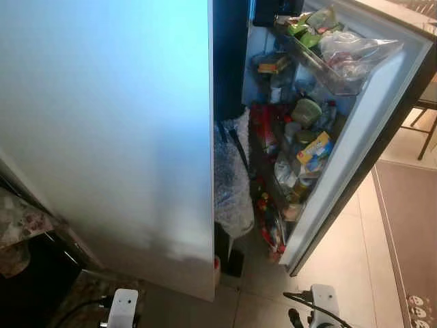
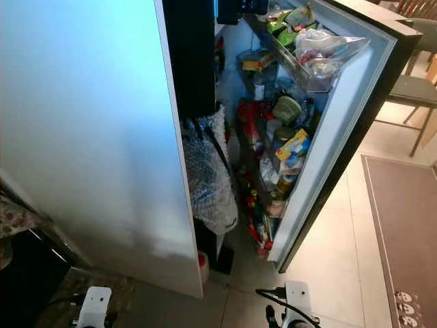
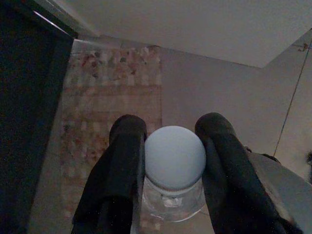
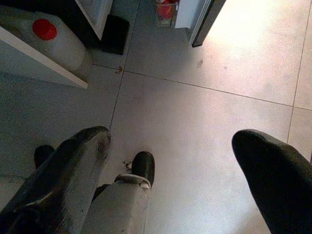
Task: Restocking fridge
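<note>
The fridge stands before me with its left door [image 1: 109, 123] closed and its right door [image 1: 369, 130] swung open. The open door's shelves are crowded with jars, bottles, a yellow box [image 1: 315, 149] and bagged food in the top bin [image 1: 341, 55]. A bubble-wrap bag [image 1: 232, 178] hangs at the edge of the dark interior. My left gripper [image 3: 171, 126] hangs low, shut on a clear bottle with a round white cap [image 3: 174, 158]. My right gripper [image 4: 171, 139] hangs open over the tiled floor with nothing between its fingers.
A white jug with a red cap [image 4: 53, 39] stands on the floor at the foot of the closed door. A grey rug [image 1: 410, 225] and a chair [image 1: 427, 116] lie to the right. A dark cabinet [image 1: 27, 273] and a patterned mat [image 3: 112, 97] are at my left.
</note>
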`<state>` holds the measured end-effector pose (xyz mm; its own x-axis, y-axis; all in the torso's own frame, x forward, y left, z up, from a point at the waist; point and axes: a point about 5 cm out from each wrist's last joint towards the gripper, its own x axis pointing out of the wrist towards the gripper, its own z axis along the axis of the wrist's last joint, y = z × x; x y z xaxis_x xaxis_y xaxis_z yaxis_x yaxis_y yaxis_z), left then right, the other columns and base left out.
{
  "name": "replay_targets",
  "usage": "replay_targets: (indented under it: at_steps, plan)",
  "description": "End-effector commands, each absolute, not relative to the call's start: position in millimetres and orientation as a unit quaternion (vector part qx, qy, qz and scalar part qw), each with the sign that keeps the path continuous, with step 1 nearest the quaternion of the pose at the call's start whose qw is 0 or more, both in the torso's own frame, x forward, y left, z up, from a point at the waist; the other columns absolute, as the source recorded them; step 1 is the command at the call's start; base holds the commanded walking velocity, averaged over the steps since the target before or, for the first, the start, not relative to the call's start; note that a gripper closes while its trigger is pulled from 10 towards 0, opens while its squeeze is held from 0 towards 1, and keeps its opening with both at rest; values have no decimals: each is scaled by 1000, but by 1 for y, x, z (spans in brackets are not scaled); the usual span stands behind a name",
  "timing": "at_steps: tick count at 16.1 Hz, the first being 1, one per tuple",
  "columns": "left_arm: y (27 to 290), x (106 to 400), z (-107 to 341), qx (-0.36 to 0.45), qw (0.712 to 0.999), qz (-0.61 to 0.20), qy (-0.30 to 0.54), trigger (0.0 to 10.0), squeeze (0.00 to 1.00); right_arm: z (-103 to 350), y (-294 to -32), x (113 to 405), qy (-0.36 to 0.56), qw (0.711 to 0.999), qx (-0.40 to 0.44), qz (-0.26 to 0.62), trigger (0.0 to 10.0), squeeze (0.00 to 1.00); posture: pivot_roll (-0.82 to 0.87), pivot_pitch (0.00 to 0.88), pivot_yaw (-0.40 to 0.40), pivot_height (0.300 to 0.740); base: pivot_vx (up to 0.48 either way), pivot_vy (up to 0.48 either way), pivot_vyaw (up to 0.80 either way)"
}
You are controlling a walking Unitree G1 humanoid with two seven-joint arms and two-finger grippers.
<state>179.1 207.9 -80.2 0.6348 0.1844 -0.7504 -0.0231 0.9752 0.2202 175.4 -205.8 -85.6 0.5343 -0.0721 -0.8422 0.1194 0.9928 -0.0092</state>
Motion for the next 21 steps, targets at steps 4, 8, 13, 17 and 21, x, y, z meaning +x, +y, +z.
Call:
replay_targets:
  at_steps: [4,8,13,17,21]
  plan:
    - [212,176,-81,99,895,63,430,10000,0,-88,-203,171,485,872,26,-53,10000,0,-36,6,12,740,339,0,0]
    - [211,178,-80,101,897,60,427,10000,0,-89,-201,169,488,871,24,-53,10000,0,-38,9,14,740,371,0,0]
    - [211,177,-81,109,895,58,429,10000,0,-85,-211,173,474,878,21,-61,10000,0,-38,12,15,740,0,0,0]
    - [211,175,-82,109,894,60,430,10000,0,-74,-207,195,426,903,17,-52,10000,0,-38,18,12,740,0,0,0]
    - [212,174,-82,113,894,62,430,10000,0,-51,-207,227,334,942,4,-17,10000,0,-43,21,10,740,0,0,0]
